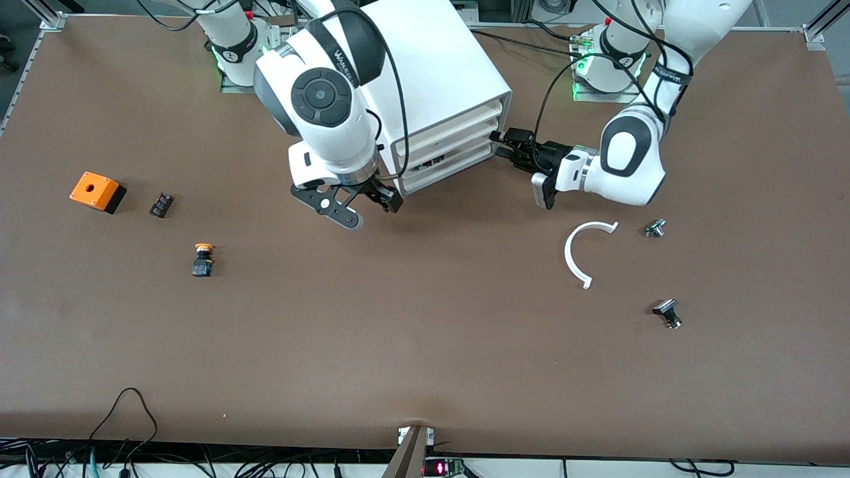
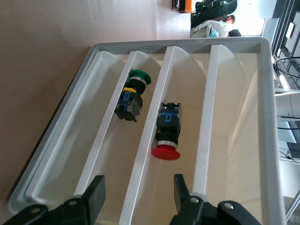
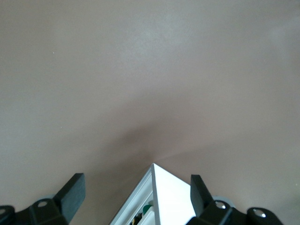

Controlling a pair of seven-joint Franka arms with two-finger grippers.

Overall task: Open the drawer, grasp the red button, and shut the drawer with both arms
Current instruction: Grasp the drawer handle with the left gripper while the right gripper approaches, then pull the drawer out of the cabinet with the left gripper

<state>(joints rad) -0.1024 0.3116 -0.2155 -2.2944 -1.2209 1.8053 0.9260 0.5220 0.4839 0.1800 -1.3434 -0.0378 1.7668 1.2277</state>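
Observation:
The white cabinet [image 1: 438,73] stands at the robots' side of the table. No drawer is pulled out. In the left wrist view the cabinet's front is open, with white shelves across it. The red-capped button [image 2: 168,129] lies on its side on one shelf. My left gripper [image 1: 499,146] is open and empty at the end of the cabinet's front toward the left arm; in its own view [image 2: 139,197] the fingers straddle a shelf, apart from the button. My right gripper [image 1: 368,206] is open and empty over the table by the cabinet's other front corner [image 3: 161,187].
A green-capped button [image 2: 132,96] lies on the shelf below the red one. On the table are an orange box [image 1: 96,191], a small black part [image 1: 161,204], a yellow-orange-capped button [image 1: 202,260], a white curved piece [image 1: 606,227] and two small metal parts [image 1: 655,228] [image 1: 667,313].

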